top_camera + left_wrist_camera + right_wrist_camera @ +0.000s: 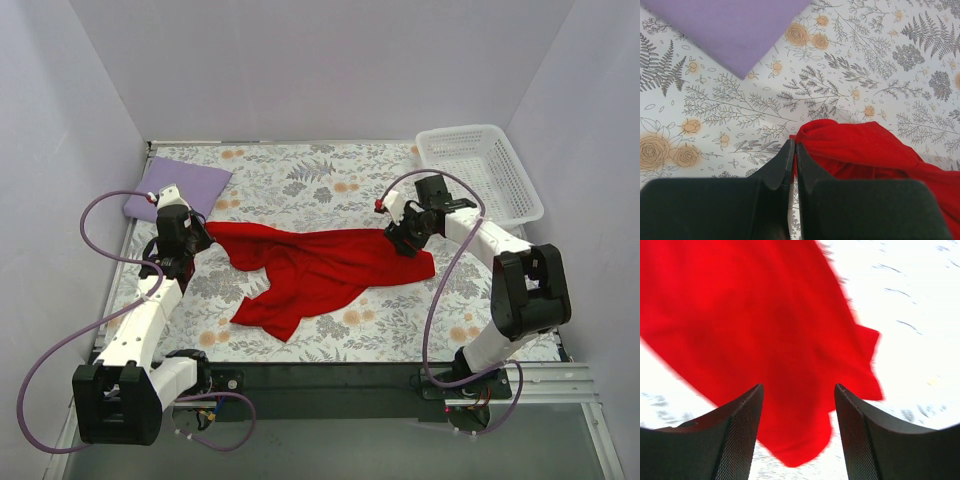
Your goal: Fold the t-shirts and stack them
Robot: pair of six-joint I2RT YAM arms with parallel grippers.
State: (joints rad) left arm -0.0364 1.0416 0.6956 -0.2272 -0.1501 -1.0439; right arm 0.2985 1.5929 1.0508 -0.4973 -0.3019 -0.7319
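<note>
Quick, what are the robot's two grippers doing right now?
The left gripper is shut, pinching an edge of the red t-shirt.
The right gripper is open over the red t-shirt, holding nothing.

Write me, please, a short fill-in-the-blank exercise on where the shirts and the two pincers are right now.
1. The lilac shirt lies folded at the far ____ corner of the table.
2. The left pincer is ____ on an edge of the red shirt.
3. The right pincer hangs above the red shirt with its jaws ____.
4. The white basket stands at the far ____ corner.
Missing words: left; shut; open; right.
</note>
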